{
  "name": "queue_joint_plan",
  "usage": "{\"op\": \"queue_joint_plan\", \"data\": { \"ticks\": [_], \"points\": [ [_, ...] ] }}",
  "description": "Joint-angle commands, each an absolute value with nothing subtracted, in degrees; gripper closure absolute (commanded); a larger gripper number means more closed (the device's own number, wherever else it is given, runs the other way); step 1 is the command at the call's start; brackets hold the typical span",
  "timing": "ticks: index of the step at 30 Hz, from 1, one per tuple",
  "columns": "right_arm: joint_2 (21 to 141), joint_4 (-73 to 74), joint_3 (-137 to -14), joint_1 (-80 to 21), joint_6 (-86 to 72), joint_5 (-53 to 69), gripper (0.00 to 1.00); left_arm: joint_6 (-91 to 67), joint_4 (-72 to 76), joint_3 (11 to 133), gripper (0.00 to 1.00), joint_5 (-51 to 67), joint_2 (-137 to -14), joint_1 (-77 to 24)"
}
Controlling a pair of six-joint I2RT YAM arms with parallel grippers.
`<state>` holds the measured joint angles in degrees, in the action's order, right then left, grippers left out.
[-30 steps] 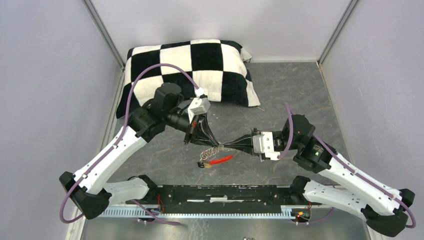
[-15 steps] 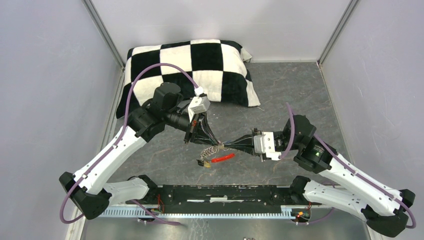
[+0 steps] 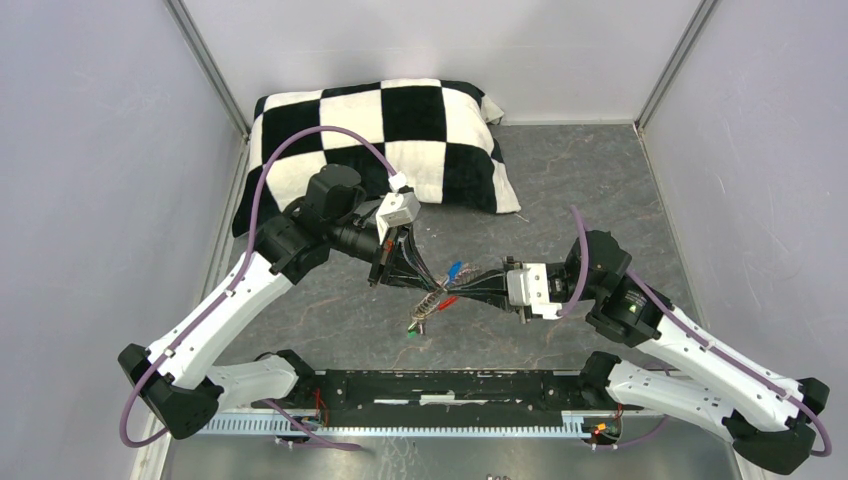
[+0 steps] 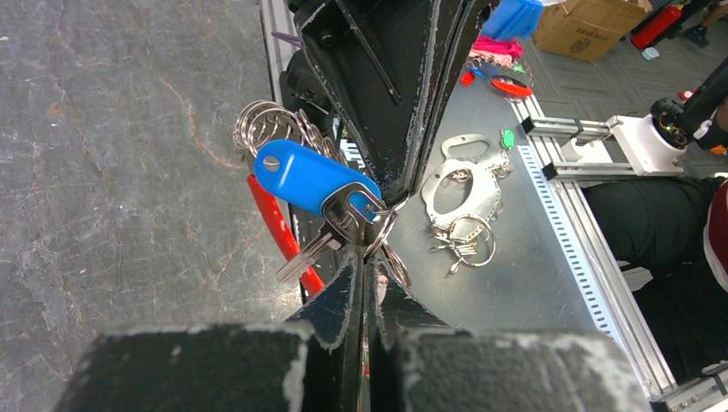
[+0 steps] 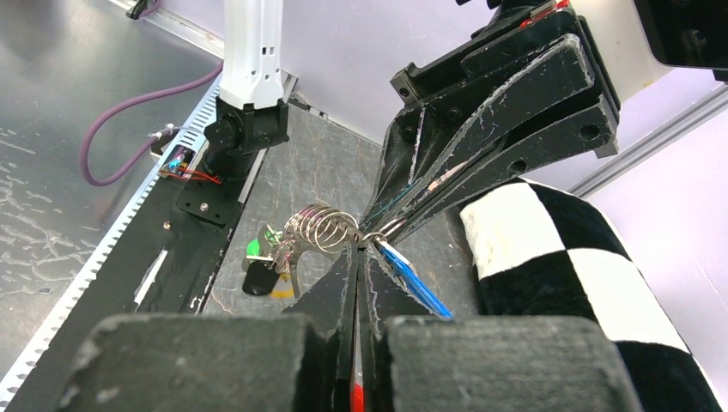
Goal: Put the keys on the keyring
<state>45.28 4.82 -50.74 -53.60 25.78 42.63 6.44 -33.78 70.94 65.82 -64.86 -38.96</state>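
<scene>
Both arms reached in over the grey table (image 3: 590, 170) and met tip to tip near its middle. The left gripper (image 3: 431, 279) had its fingers pressed flat together, and the right gripper (image 3: 448, 289) was clamped the same way. Each nipped the wire of the keyring (image 3: 426, 303) where the two tips met, though I could not make out which turn of wire either one held. The keyring, a stretched coil of silvery wire, hung clear of the table just beside the tips, on the side nearer the arm bases. The blue-tagged key (image 4: 305, 176) sat right at the meeting point. Its metal head was against the left fingertips, and in the top view its tag stuck out toward the far side. A red tag (image 3: 447, 299) showed just beside the right fingers on the near side, and a green tag (image 5: 256, 249) dangled at the coil's lower end. The checkered cushion (image 3: 400, 130) lay well apart, against the back wall.
</scene>
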Motion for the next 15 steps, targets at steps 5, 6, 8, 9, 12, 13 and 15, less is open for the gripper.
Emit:
{"op": "queue_joint_plan", "data": {
  "ticks": [5, 6, 8, 9, 12, 13, 15],
  "points": [
    [45.99, 0.43, -50.30, -53.88, 22.74, 43.59, 1.00, 5.22, -32.15, 73.41, 0.98, 65.45, -63.51, -38.41],
    [45.98, 0.38, -50.19, -53.89, 22.38, 43.15, 1.00, 5.75, -32.71, 73.45, 0.98, 65.72, -63.50, -38.41],
    [45.81, -1.90, -49.73, -53.87, 21.77, 42.40, 0.99, 6.26, -33.23, 73.35, 0.98, 65.78, -63.39, -38.49],
    [45.86, -2.56, -49.51, -53.85, 21.47, 42.13, 1.00, 6.72, -33.53, 73.38, 0.98, 65.84, -63.37, -38.47],
    [46.00, -3.46, -49.41, -53.98, 20.93, 41.65, 1.00, 7.14, -33.83, 73.30, 0.98, 66.20, -63.33, -38.50],
    [46.05, -3.77, -49.39, -53.87, 20.79, 41.51, 1.00, 7.13, -33.84, 73.30, 0.98, 66.24, -63.23, -38.50],
    [46.12, -4.36, -49.27, -53.87, 20.40, 41.22, 1.00, 7.91, -34.46, 73.37, 0.98, 66.47, -63.16, -38.50]
  ]
}}
